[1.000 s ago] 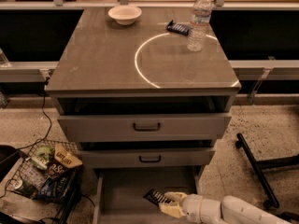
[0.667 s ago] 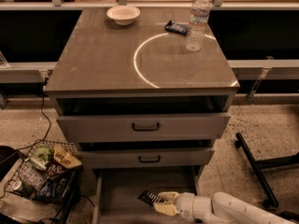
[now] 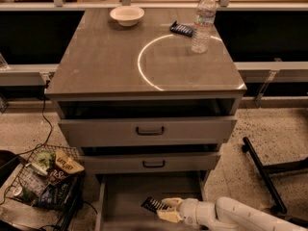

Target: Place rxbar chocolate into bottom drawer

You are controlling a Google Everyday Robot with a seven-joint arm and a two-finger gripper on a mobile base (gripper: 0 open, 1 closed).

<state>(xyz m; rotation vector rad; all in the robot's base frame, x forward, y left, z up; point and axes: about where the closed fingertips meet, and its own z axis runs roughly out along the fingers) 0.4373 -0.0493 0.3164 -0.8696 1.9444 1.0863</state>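
One rxbar chocolate (image 3: 155, 205) in jaws, over bottom drawer (image 3: 130, 196).

A smooth, semi-glossy grey finish is shown by the worktop (image 3: 106, 66), in which a ring of light is mirrored. Clear plastic is seen in the bottle (image 3: 202, 23) near its far right corner, and a glossy white surface on the bowl (image 3: 127, 15) at its far edge. Over the front right of the matt grey bottom drawer (image 3: 125, 196), the smooth black wrapper of the rxbar chocolate (image 3: 153, 205) is pinched by the tool (image 3: 163, 210), which is cased in smooth cream plastic.
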